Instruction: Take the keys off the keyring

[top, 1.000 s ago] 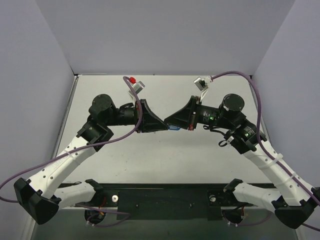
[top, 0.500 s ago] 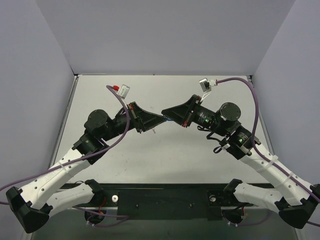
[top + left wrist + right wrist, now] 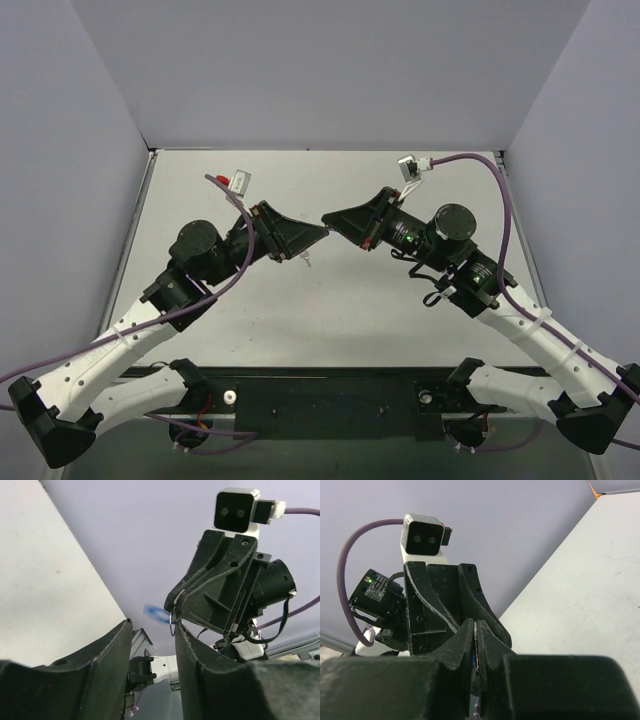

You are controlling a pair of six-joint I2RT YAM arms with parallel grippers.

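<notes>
The right claw [image 3: 326, 217] is clamped on the blue keyring [image 3: 156, 612]. The left claw [image 3: 323, 233] stands part-open, gripping nothing, just beside the right claw. A tiny key [image 3: 307, 262] shows near the left claw.

My fingers [image 3: 107, 670] are matt black on both arms; the keyring [image 3: 155, 612] at my right jaws is blue with a thin silver loop; table [image 3: 380, 320] below them pale grey, cable [image 3: 302, 511] purple, walls [image 3: 330, 70] around lilac
</notes>
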